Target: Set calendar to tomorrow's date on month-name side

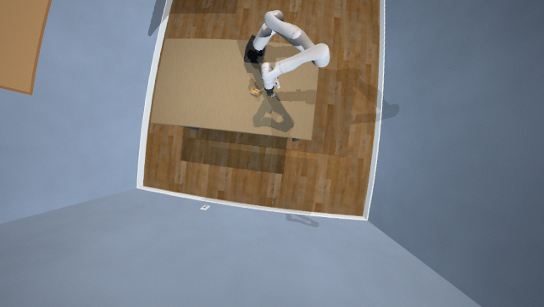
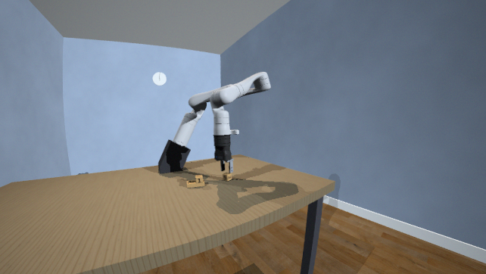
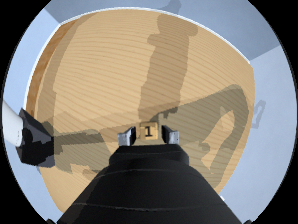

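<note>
A loose wooden cube (image 2: 227,177) (image 3: 149,130) lies on the table to the right of the calendar in the exterior view. Its top face shows a dark 1 in the wrist view. My gripper (image 2: 227,169) (image 3: 148,132) is open, pointing down, with its fingertips just above this cube, one finger to each side of it in the wrist view. The calendar tray (image 2: 192,185) stands on the table. The other cube (image 2: 199,179) stands at the tray's right end and shows a 1. The month's name is too small to read.
The wooden table (image 1: 199,85) (image 2: 125,212) carries everything. The arm's dark base (image 1: 254,54) (image 2: 173,158) stands at the table's back edge. The calendar is close beside the gripper, to its left in the exterior view. Arm shadows cross the table.
</note>
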